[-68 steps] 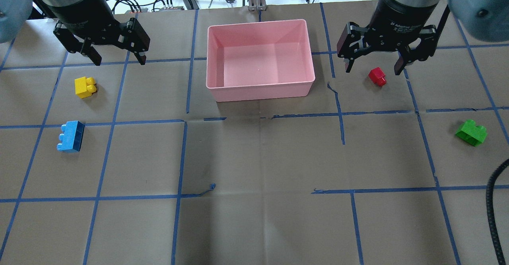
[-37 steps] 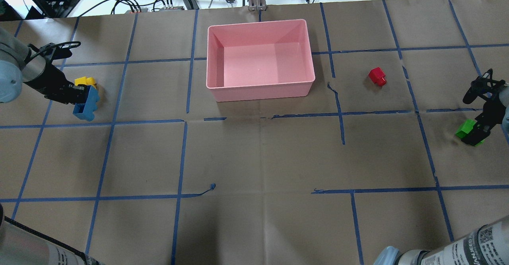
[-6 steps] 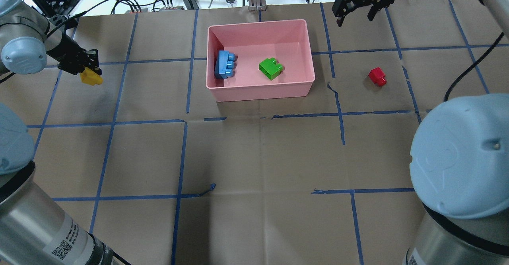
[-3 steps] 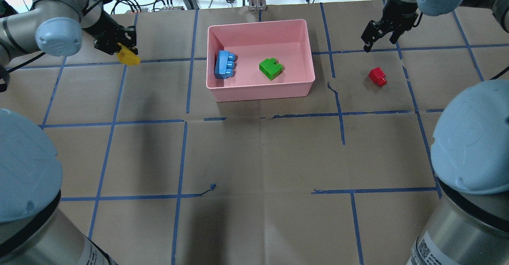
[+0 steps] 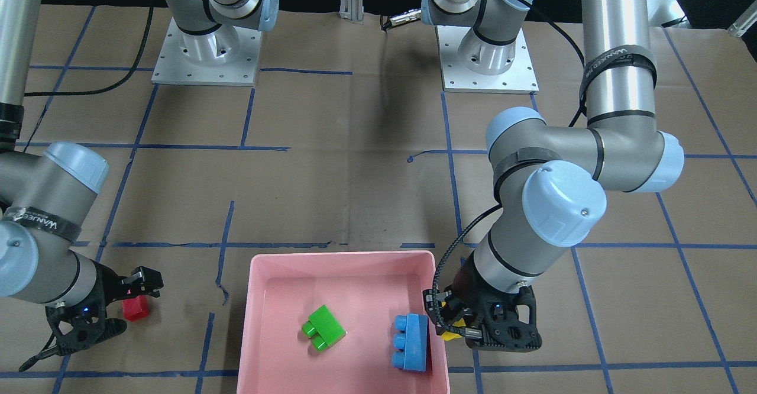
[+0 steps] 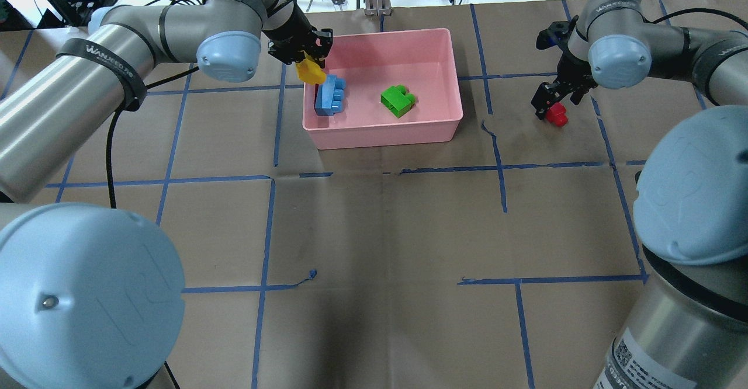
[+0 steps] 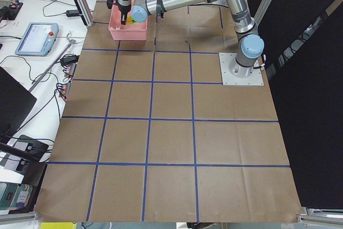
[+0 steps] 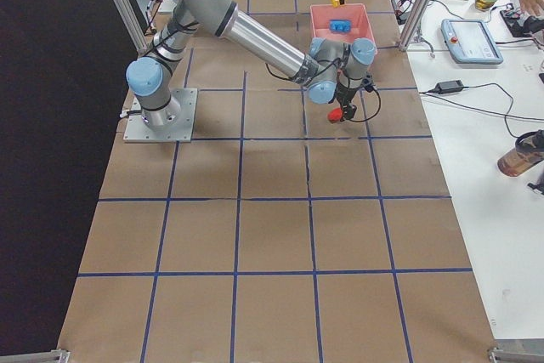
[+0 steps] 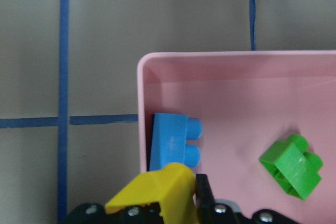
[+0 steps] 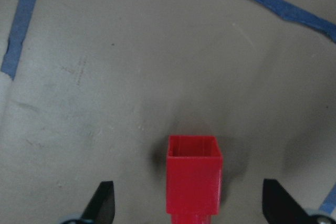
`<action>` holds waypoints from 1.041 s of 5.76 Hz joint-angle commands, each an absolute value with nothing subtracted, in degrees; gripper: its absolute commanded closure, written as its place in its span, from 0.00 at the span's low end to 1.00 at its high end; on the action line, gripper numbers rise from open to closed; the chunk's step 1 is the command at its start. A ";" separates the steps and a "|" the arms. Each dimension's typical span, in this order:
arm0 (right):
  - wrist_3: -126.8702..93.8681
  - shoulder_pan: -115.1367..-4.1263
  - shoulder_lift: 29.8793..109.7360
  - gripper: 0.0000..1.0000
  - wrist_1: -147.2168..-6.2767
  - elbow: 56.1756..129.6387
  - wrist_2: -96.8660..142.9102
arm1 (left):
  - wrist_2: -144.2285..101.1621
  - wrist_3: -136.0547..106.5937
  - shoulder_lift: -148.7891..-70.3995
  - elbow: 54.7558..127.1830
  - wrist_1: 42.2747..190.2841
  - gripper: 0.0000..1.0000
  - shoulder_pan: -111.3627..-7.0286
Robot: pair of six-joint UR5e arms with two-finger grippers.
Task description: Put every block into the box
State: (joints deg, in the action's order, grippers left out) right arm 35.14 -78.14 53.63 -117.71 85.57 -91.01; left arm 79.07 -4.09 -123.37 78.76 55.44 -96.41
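Yellow block [image 6: 310,74] is pinched in your left gripper [image 6: 305,61], held over the left wall of the pink box [image 6: 380,133], just above the blue block [image 6: 329,95]. The green block [image 6: 398,101] lies further right on the box floor. I judge this is the drop step: bring it a little more inside the rim, then spread the fingers. On the right, the red block [image 6: 557,114] sits on the table paper between the spread fingers of your right gripper [image 6: 548,100], untouched. That gripper needs lowering and closing next.
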 commanded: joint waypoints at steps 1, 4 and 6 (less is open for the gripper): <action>34.55 -78.13 53.35 0.32 -118.21 85.61 -91.23 | 81.29 -4.13 -123.31 79.01 55.98 0.01 -98.00; 34.19 -78.13 53.35 0.91 -118.21 84.73 -91.06 | 87.09 -4.65 -115.53 79.70 65.19 0.01 -98.26; 33.84 -78.22 53.96 0.91 -115.25 75.73 -91.05 | 87.54 -3.79 -106.56 79.89 80.18 0.01 -97.65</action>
State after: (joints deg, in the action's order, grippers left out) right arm 34.04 -78.15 53.77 -117.29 80.56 -91.06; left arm 87.29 -4.35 -110.66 79.89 73.92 -98.00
